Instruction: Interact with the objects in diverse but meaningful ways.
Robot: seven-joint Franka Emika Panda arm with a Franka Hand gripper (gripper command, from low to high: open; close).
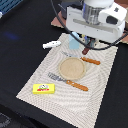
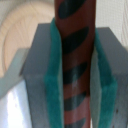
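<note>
Jaws of the gripper point(image 2: 75, 75) are clamped on the dark-brown stick point(image 2: 75, 60), whose red-brown surface with dark slanted stripes runs up the middle of the wrist view between two teal pads point(image 2: 52, 80). Seen from the exterior view, the white arm hangs in the upper right of the frame with the stick's lower end point(image 1: 85, 50) showing just above the upper right rim of the tan round plate point(image 1: 72, 68); whether it touches the plate cannot be told. That plate sits at the middle of a pale striped placemat point(image 1: 95, 105) on the black table point(image 1: 20, 50), with orange-handled cutlery point(image 1: 77, 85) beside it. A pale-blue cup-like block point(image 1: 74, 44) stands near the mat's upper edge, partly behind the arm. Left of it, off the mat, lies the small white oblong piece point(image 1: 51, 44). Near the mat's lower left corner rests the flat yellow packet point(image 1: 44, 88).
</note>
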